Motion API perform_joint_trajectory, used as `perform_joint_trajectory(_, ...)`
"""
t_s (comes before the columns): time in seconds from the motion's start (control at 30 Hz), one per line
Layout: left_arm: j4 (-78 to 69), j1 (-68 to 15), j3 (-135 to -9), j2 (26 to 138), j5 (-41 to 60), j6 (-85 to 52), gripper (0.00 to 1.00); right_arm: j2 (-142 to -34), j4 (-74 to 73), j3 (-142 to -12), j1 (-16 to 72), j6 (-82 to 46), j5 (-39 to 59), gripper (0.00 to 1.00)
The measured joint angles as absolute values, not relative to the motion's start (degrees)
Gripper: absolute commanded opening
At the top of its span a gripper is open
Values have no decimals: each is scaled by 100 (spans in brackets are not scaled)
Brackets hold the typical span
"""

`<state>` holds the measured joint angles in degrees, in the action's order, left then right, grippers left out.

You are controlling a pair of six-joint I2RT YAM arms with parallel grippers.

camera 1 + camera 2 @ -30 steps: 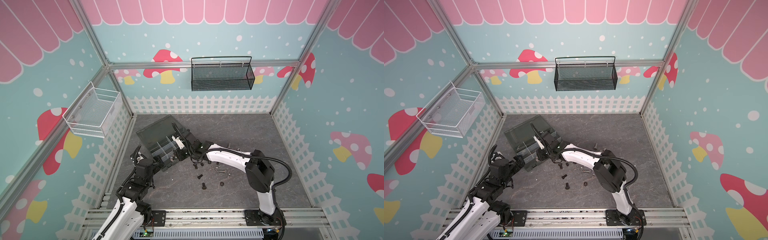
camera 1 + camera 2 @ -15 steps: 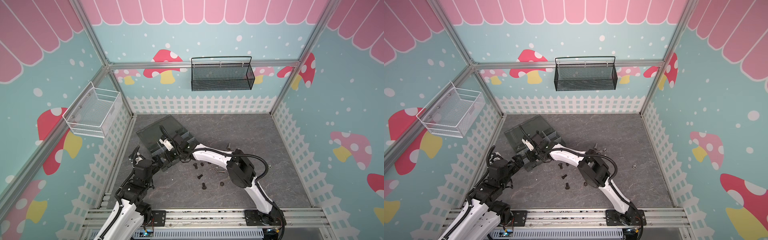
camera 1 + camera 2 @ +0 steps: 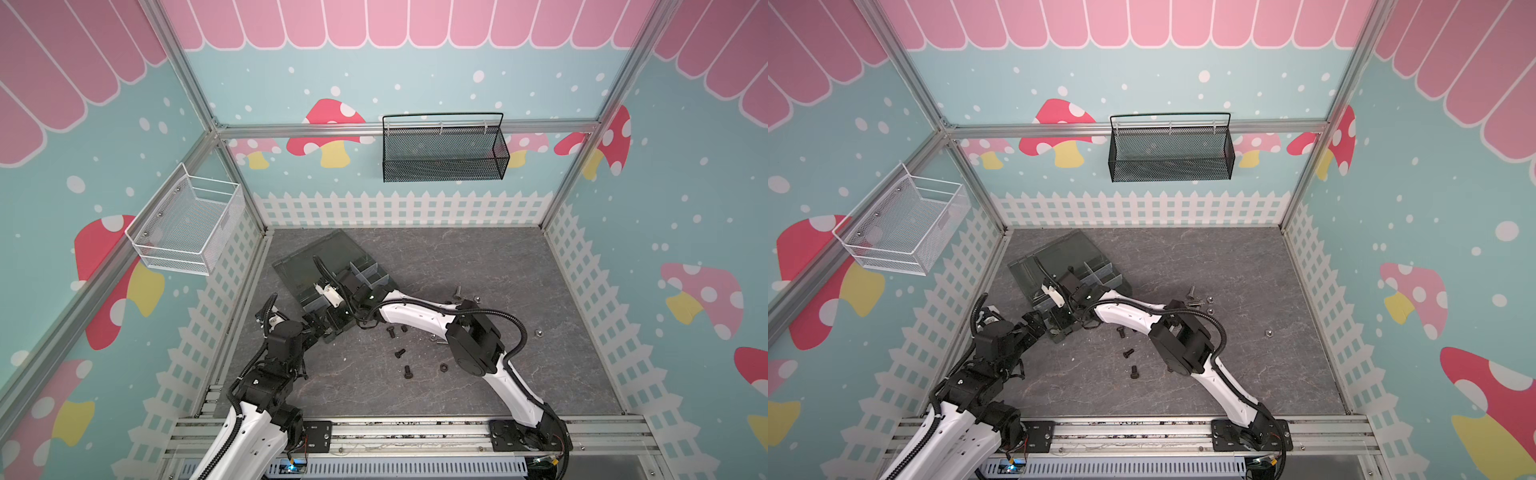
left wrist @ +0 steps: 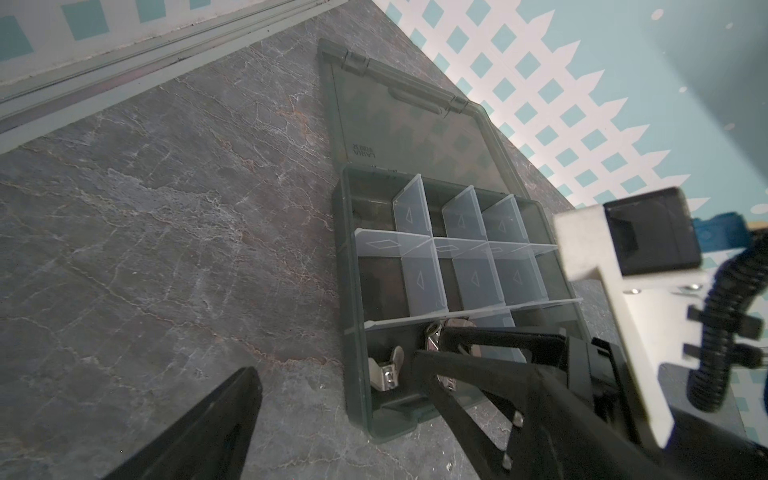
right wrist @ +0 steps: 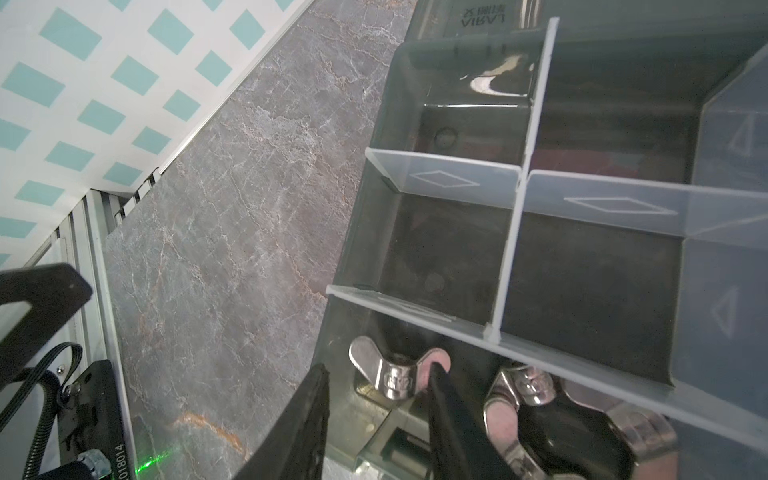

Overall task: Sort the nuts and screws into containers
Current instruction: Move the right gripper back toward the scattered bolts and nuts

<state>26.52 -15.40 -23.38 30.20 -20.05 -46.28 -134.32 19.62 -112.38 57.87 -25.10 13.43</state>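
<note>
The dark grey organizer box (image 3: 309,266) lies open at the left rear of the floor; its containers (image 4: 378,286) are split by clear dividers. My right gripper (image 5: 378,415) reaches across into the box's near corner compartment. It is open, and a silver wing nut (image 5: 395,374) lies loose at its fingertips, touching one of them. A second wing nut (image 5: 523,386) lies beside it. My left gripper (image 4: 336,370) is open and is held just left of the box. Black screws (image 3: 400,353) and a black nut (image 3: 444,368) lie on the floor in front; silver screws (image 3: 457,293) lie further right.
A silver nut (image 3: 538,332) lies alone at the right of the floor. A white wire basket (image 3: 187,226) hangs on the left wall and a black mesh basket (image 3: 442,153) on the back wall. The box's lid (image 4: 415,124) lies flat behind it.
My right gripper moved from over the box's middle to its near-left corner compartment and opened; the wing nut now lies loose there. The left arm has hardly moved.
</note>
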Motion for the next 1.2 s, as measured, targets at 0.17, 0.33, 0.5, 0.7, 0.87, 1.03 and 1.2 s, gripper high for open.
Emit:
perform_joint_trajectory(0.17,2729,-1540,-2338,2943,-2043,-4628,100,-13356,2056,-11212,5784,-2536,1085,41)
perform_joint_trajectory(0.33,2764,-1538,-2338,2880,-2064,-4628,100,-12707,2091,-10777,5732,-2606,613,41)
perform_joint_trajectory(0.5,2781,-1538,-2338,2849,-2093,-4628,100,-11662,1994,-9898,5494,-2768,123,41)
perform_joint_trajectory(0.7,2781,-1538,-2338,2853,-2106,-4628,100,-10414,1940,-8370,4851,-3148,-368,41)
perform_joint_trajectory(0.87,2779,-1540,-2338,2902,-2104,-4626,100,-9631,2043,-7050,4198,-3570,-517,41)
perform_joint_trajectory(1.03,2757,-1538,-2338,3037,-2102,-4609,100,-9085,2565,-6193,3903,-3756,-574,43)
perform_joint_trajectory(1.2,2622,-1538,-2338,3225,-2102,-4604,100,-8766,3164,-5830,3900,-3505,-388,46)
